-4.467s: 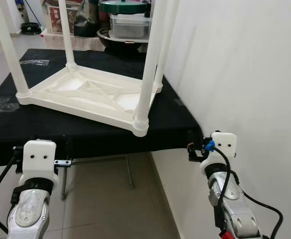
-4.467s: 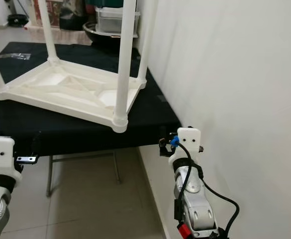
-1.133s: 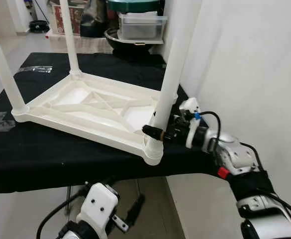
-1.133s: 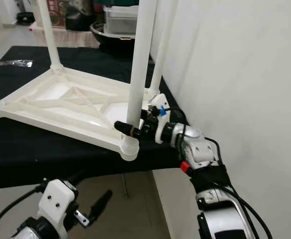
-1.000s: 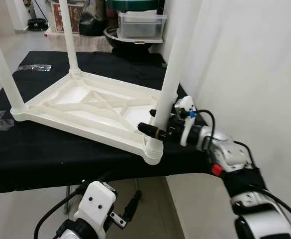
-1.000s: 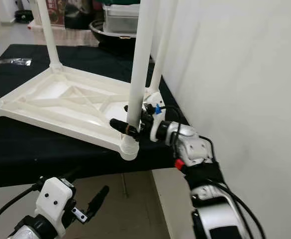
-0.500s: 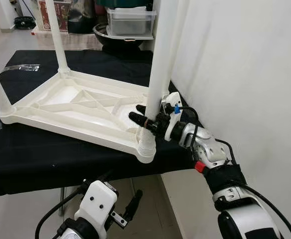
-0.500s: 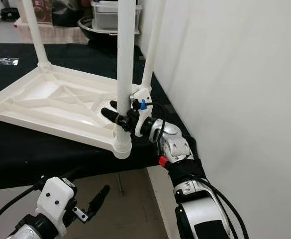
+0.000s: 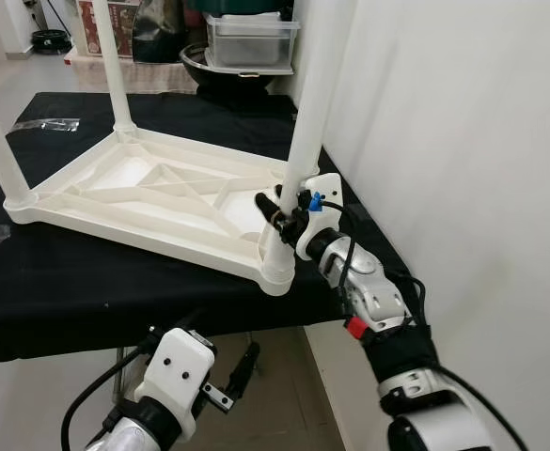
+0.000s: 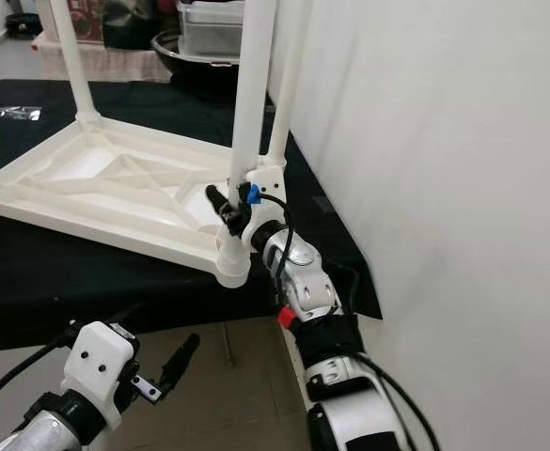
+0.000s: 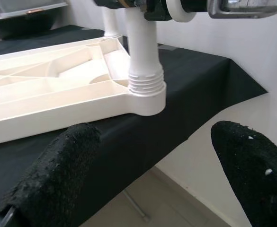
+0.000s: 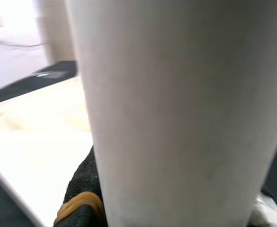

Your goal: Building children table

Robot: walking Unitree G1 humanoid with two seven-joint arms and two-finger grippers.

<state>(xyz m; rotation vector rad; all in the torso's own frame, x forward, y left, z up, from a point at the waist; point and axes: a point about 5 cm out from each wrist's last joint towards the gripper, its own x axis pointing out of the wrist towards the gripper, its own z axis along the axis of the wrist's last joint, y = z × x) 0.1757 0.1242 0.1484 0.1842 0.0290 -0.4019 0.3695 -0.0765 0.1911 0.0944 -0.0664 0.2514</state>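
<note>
While the right gripper [image 9: 276,214] is clasping the nearest leg [image 9: 305,141] just above its socket, the upturned tabletop [image 9: 152,202] is lying at ten o'clock; the leg probably needs twisting tight. The left gripper [image 9: 226,381] is hanging spread at six.

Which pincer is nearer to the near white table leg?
The right. The right pincer is closed around the table leg just above its socket; the left pincer hangs open in front of the black table's edge.
</note>
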